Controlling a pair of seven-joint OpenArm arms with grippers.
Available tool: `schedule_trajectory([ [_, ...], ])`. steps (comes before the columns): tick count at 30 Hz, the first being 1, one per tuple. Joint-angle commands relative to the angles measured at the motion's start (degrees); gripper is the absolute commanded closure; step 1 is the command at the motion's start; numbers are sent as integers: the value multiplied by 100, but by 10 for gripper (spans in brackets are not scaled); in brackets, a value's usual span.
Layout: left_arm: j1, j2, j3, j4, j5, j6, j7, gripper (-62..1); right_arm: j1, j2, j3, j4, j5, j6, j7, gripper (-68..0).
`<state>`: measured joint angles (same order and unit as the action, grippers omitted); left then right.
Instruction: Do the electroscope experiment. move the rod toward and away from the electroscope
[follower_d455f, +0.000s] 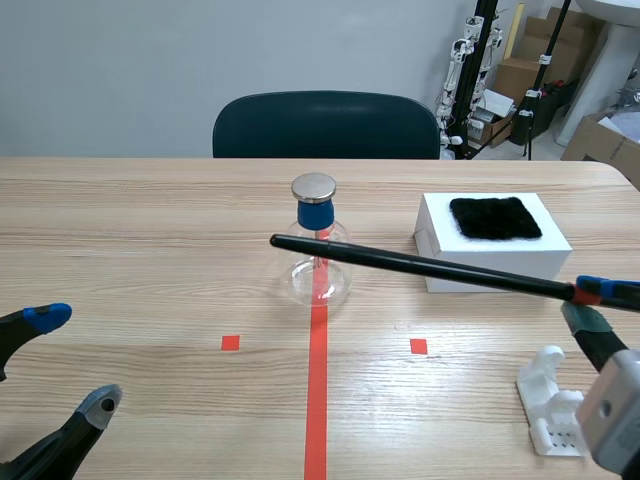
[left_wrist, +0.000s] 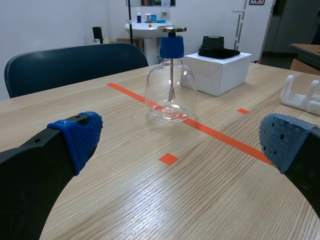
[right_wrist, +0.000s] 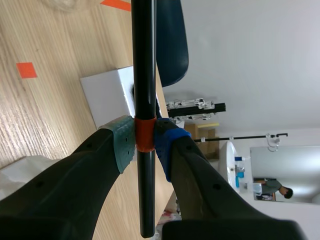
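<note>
The rod (follower_d455f: 420, 265) is off the table, clamped at its orange band between the right gripper (right_wrist: 145, 142) pads, so the pick-up part looks done. It's stretched out high above the table (follower_d455f: 130, 230) with its far tip crossing in front of the electroscope (follower_d455f: 318, 245) flask, just under the blue stopper as the scene view has it. The left wrist view shows no rod beside the glass though, so my guess is it's near, not touching. What's left is the actual toward-and-away passes; can't tell if the leaves inside have spread, too small. The left gripper (follower_d455f: 75, 360) sits low on its own side with fingers wide apart, holding nothing. Close by the right arm are the white box (follower_d455f: 490, 250) with a black cloth (follower_d455f: 495, 217) on top and a white holder (follower_d455f: 548, 400). The flask itself is the thing to avoid bumping.
</note>
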<state>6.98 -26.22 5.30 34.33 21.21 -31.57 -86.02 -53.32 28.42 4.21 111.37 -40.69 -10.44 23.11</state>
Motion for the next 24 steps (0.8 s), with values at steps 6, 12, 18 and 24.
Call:
schedule_trajectory([
  [6, -2, -83, -7, 50, -61, -2, -164, -623, 407, 46, -33, 101, 39, -42, 15, -68],
  [12, -2, -83, -7, 50, -61, -2, -166, -623, 654, 46, -249, 101, -177, -42, -319, -68],
  [18, -2, -83, -7, 50, -61, -2, -166, -623, 680, 46, -310, 101, -260, -44, -411, -68],
  [24, -2, -83, -7, 50, -61, -2, -166, -623, 680, 46, -310, 101, -262, -63, -404, -68],
])
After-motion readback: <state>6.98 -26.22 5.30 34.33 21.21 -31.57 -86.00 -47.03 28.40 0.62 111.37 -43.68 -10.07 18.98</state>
